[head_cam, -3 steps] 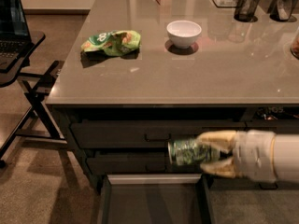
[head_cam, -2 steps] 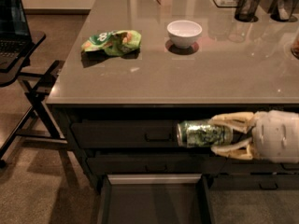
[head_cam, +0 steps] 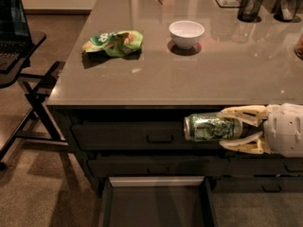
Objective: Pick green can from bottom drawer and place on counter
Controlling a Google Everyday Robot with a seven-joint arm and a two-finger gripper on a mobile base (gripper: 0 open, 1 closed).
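The green can (head_cam: 212, 126) lies on its side in the air, held in front of the dark drawer fronts just below the counter (head_cam: 199, 72) edge. My gripper (head_cam: 230, 129) comes in from the right, and its pale fingers (head_cam: 241, 111) are shut on the can from above and below. The bottom drawer (head_cam: 158, 203) is pulled open at the bottom middle, with its pale rim and dark floor showing; nothing shows in it.
On the counter lie a wrinkly green chip bag (head_cam: 113, 42), a white bowl (head_cam: 186, 33), a black mesh cup (head_cam: 249, 6) and other items at the back. A black stand with a laptop (head_cam: 14, 27) is on the left.
The gripper has lifted the can up and to the right, from the level of the lower drawer fronts to just under the counter edge.
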